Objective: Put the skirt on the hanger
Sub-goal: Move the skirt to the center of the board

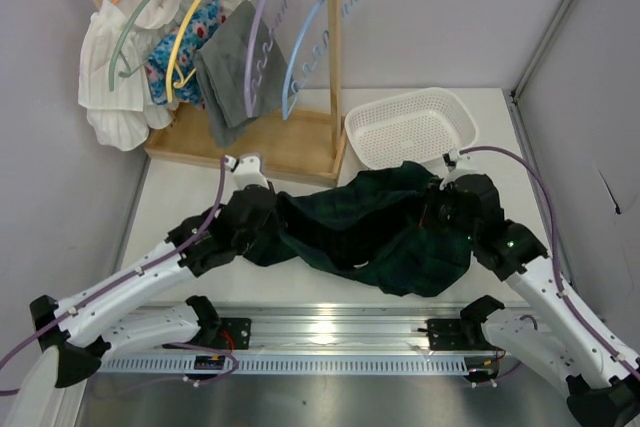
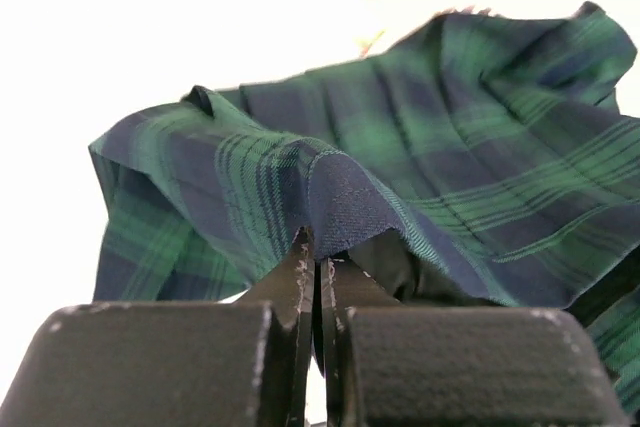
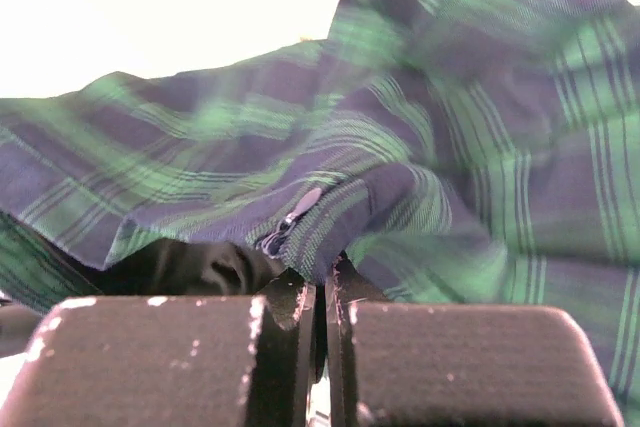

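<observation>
My left gripper and right gripper are each clamped on the dark green-and-navy plaid cloth skirt. It looks soft, light and saggy to me, so I'd hold it along its top edge.

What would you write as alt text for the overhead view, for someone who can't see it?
Two robot arms hold a dark green plaid skirt between them over a white table, the left tool and right tool each shut on one end. Behind stand a wooden rack of coloured hangers with clothes, and a white basket.
</observation>
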Robot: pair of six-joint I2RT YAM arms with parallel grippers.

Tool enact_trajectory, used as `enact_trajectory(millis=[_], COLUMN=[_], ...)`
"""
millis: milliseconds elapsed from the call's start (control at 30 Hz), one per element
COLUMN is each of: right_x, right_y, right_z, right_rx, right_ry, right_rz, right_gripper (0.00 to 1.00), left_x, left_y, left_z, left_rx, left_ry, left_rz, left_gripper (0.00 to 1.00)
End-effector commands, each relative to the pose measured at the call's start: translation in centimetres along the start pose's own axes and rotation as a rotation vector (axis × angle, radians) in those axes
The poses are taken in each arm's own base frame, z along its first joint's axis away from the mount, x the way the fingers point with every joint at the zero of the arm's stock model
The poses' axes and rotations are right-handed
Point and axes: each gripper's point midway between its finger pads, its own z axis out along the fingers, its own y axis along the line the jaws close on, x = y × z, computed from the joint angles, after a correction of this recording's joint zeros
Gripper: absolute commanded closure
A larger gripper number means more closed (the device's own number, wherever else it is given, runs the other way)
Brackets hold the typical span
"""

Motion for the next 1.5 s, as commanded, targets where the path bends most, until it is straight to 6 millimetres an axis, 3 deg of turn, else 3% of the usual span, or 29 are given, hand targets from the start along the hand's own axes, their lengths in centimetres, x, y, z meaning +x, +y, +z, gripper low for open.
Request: enact_trajectory(millis=[0,200,233,300,333,433,500,533,567,600,633,700,733,767,800,867,967,1033,1167,1233,1367,1400,1433,1467], right_x=[-6.0,-12.3,-14.6,-16.1,-17.8,-18.3,-17.0,-16.1,-13.9,-12.9,-11.5,-7.1,-5.5,-4.2,-1.2,1.0,3.1,3.3,3.7,3.9,2.5,2.2,2.4,1.5], right_y=[3.7,6.5,7.4,7.0,7.1,6.0,5.1,5.1,4.3,4.1,3.7,2.2,1.8,1.7,1.0,0.5,-0.4,-0.3,-0.6,-1.1,-1.3,-1.2,-1.3,-0.7], right_z=[-2.9,-7.2,-9.0,-10.1,-11.2,-11.4,-10.6,-10.6,-9.0,-8.5,-7.9,-6.1,-5.6,-5.7,-4.6,-4.7,-4.7,-4.8,-3.6,-2.2,1.0,1.7,2.8,3.5], right_rx=[-0.116,-0.159,-0.162,-0.109,-0.082,-0.005,0.019,0.000,0.008,-0.006,-0.011,-0.014,-0.020,-0.039,-0.042,-0.048,-0.024,-0.032,0.015,0.064,0.109,0.110,0.119,0.095], right_ry=[-0.170,-0.326,-0.384,-0.404,-0.446,-0.442,-0.401,-0.385,-0.330,-0.316,-0.286,-0.201,-0.169,-0.156,-0.077,-0.034,0.011,0.024,0.117,0.168,0.180,0.184,0.217,0.199], right_rz=[-0.058,-0.105,-0.124,-0.130,-0.122,-0.114,-0.117,-0.119,-0.119,-0.100,-0.084,-0.010,0.015,0.041,0.087,0.128,0.164,0.144,0.090,0.069,0.018,0.004,-0.011,-0.030], right_gripper=[1.00,1.00,1.00,1.00,1.00,1.00,1.00,1.00,1.00,1.00,1.00,1.00,1.00,1.00,1.00,1.00,1.00,1.00,1.00,1.00,1.00,1.00,1.00,1.00], left_x=[-5.0,-11.7,-13.7,-13.7,-14.6,-12.7,-11.0,-7.6,-6.9,-5.3,-0.7,0.4,3.7,4.7,5.3,6.9,8.3,9.1,9.6,9.2,8.1,6.5,6.0,5.7], left_y=[-1.5,-2.5,-3.2,-2.7,-2.9,-1.5,-0.7,0.1,0.1,0.0,1.0,0.3,1.4,1.0,0.9,0.9,1.3,1.5,-0.7,-1.6,-2.1,-3.3,-3.5,-3.7], left_z=[-1.7,-5.6,-7.0,-7.5,-8.3,-7.7,-7.4,-5.8,-6.1,-5.2,-3.4,-3.3,-2.1,-2.3,-2.2,-2.0,-1.1,-0.1,1.6,2.0,2.9,2.7,2.6,2.6], left_rx=[0.057,0.123,0.143,0.119,0.124,0.061,0.040,0.025,0.061,0.090,0.089,0.164,0.146,0.175,0.187,0.188,0.138,0.103,0.170,0.199,0.181,0.204,0.219,0.228], left_ry=[-0.090,-0.210,-0.244,-0.221,-0.231,-0.157,-0.112,-0.035,-0.030,-0.014,0.085,0.088,0.154,0.183,0.191,0.211,0.254,0.287,0.315,0.306,0.293,0.261,0.256,0.257], left_rz=[0.035,0.031,0.014,0.033,0.025,0.043,0.020,0.040,0.010,0.001,0.028,-0.027,-0.009,-0.019,-0.014,0.025,0.085,0.139,0.235,0.283,0.374,0.387,0.441,0.472], left_gripper=[1.00,1.00,1.00,1.00,1.00,1.00,1.00,1.00,1.00,1.00,1.00,1.00,1.00,1.00,1.00,1.00,0.99,0.98,0.88,0.79,0.32,0.27,0.24,0.18])
